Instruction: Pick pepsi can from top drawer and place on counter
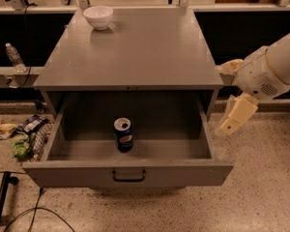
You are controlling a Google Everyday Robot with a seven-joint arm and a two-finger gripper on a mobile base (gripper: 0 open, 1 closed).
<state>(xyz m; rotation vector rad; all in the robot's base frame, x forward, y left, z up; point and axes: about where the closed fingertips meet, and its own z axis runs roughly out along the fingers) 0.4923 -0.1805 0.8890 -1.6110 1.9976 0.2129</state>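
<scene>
The pepsi can (123, 134) stands upright in the middle of the open top drawer (128, 174), near its front panel, which carries a dark pull handle (129, 176). The counter (130, 47) is the flat grey top of the cabinet above the drawer. My gripper (234, 117) hangs at the right, outside the drawer's right wall and about level with it, well apart from the can. The cream arm (270, 66) reaches in from the right edge.
A white bowl (98, 16) sits at the back left of the counter. A clear water bottle (13, 57) stands on a ledge at the left. Snack wrappers (24, 137) lie on the floor left of the drawer. Cables (19, 211) lie at the lower left.
</scene>
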